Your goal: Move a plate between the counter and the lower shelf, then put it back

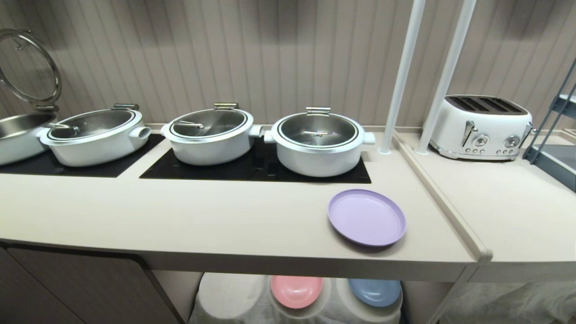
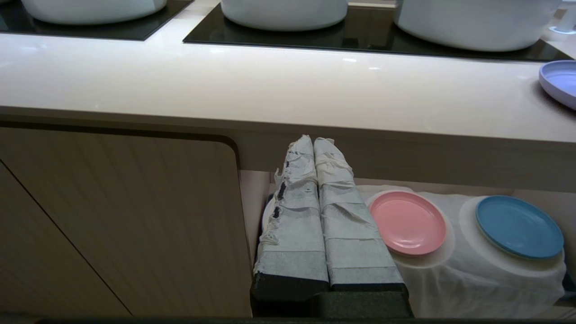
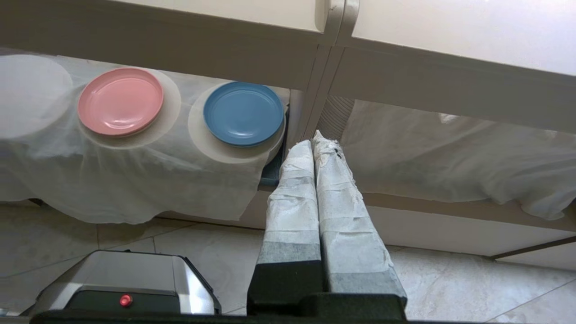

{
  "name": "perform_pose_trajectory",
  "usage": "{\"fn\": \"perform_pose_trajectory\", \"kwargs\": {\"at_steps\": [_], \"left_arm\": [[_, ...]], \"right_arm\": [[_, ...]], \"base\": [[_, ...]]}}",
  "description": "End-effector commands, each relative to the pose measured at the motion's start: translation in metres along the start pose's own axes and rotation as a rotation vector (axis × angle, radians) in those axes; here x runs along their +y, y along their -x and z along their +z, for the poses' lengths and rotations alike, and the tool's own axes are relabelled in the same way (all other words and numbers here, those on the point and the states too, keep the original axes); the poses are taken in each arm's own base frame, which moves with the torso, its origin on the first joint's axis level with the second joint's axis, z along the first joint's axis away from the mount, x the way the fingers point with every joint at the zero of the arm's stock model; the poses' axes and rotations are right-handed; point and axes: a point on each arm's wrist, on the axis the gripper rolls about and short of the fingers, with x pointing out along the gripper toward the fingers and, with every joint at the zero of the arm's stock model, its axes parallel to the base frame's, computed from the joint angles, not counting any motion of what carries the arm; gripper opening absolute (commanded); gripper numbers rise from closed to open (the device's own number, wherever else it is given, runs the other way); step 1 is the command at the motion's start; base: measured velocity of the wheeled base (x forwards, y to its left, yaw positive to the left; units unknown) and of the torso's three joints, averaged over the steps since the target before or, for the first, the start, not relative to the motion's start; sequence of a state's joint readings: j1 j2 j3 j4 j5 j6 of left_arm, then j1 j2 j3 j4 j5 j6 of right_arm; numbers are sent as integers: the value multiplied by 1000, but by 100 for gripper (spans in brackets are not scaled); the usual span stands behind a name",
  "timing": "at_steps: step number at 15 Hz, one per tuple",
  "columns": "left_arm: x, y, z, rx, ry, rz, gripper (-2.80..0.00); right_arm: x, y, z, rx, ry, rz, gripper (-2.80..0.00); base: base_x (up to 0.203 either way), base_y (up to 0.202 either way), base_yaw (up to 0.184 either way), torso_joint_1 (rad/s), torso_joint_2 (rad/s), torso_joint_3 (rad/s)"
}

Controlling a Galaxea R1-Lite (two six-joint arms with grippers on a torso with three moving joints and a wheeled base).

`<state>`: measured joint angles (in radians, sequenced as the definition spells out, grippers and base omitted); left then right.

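Observation:
The lilac plate point(image 1: 366, 217) lies flat on the beige counter point(image 1: 202, 216), near its front right, just in front of the right-hand pot; its edge also shows in the left wrist view as the plate point(image 2: 560, 83). Below the counter is the lower shelf point(image 3: 135, 175), draped in white cloth. Neither arm shows in the head view. My left gripper point(image 2: 312, 141) hangs shut and empty below the counter's front edge, left of the shelf's plates. My right gripper point(image 3: 320, 139) is also shut and empty, low in front of the post between the two shelf niches.
A pink plate point(image 3: 120, 101) and a blue plate point(image 3: 243, 113) sit on cloth mounds on the lower shelf. Three lidded white pots point(image 1: 318, 141) stand on the black hob panels. A white toaster point(image 1: 483, 127) sits on the adjoining surface. My base point(image 3: 121, 283) is on the tiled floor.

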<state>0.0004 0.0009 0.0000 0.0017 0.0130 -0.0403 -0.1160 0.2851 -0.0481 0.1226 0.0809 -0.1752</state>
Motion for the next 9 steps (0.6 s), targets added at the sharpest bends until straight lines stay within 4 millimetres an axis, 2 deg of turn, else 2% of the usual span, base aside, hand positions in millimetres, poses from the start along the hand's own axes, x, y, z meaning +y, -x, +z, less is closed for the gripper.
{"fn": "perform_pose_trajectory", "kwargs": {"at_steps": [1, 9], "left_arm": [[0, 0, 0, 0, 1, 0, -280], [0, 0, 0, 0, 1, 2, -280]], "right_arm": [[0, 0, 0, 4, -33, -1, -280], [0, -2, -1, -19, -36, -4, -280]], "base": [[0, 0, 0, 0, 0, 0], [0, 0, 0, 0, 0, 0]]}}
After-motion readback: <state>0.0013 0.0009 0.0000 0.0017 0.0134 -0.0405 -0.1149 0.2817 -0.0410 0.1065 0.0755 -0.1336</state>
